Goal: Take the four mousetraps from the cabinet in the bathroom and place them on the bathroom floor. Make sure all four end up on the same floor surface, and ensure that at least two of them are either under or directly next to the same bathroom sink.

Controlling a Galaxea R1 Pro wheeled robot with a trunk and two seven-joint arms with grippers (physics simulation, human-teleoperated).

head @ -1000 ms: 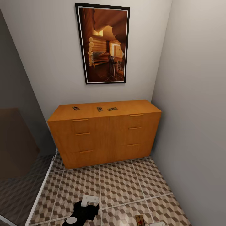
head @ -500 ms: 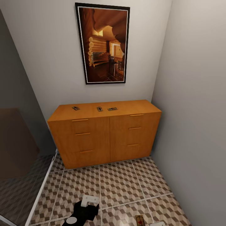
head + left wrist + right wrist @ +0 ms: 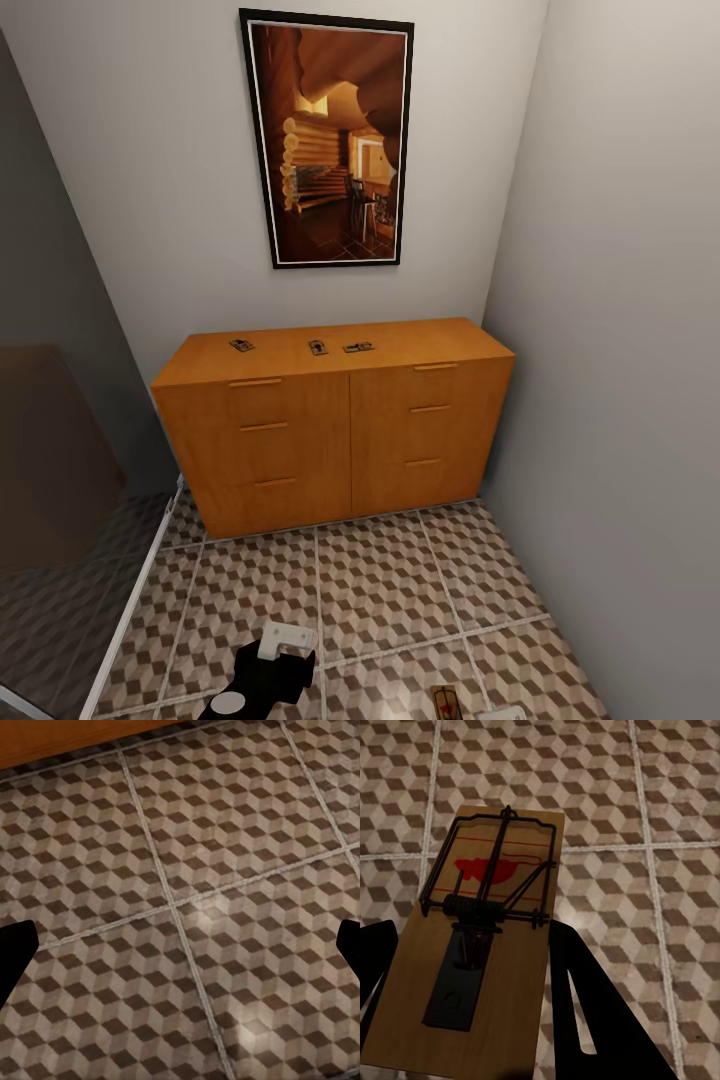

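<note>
My right gripper is clamped on a flat tan wooden mousetrap with a dark wire frame and a red spot; black fingers flank the board on both sides, and it hangs above the brown-beige-white cube-patterned floor tiles. In the head view that same trap shows at the bottom edge, with a bit of white arm part just beside it.

My left gripper is spread wide, its black fingertips at either edge of the wrist view, nothing between them, only tiled floor and pale grout lines below. The head view shows the left arm's black-and-white wrist low over the tiles.

Further out, the orange-brown wooden cabinet with stacked drawers stands against the pale grey wall. Three more small mousetraps lie on its flat top, well apart from my arms: one at left, one in the middle, one just right of it. A dark-framed picture of a log interior hangs on the wall above the cabinet.
</note>
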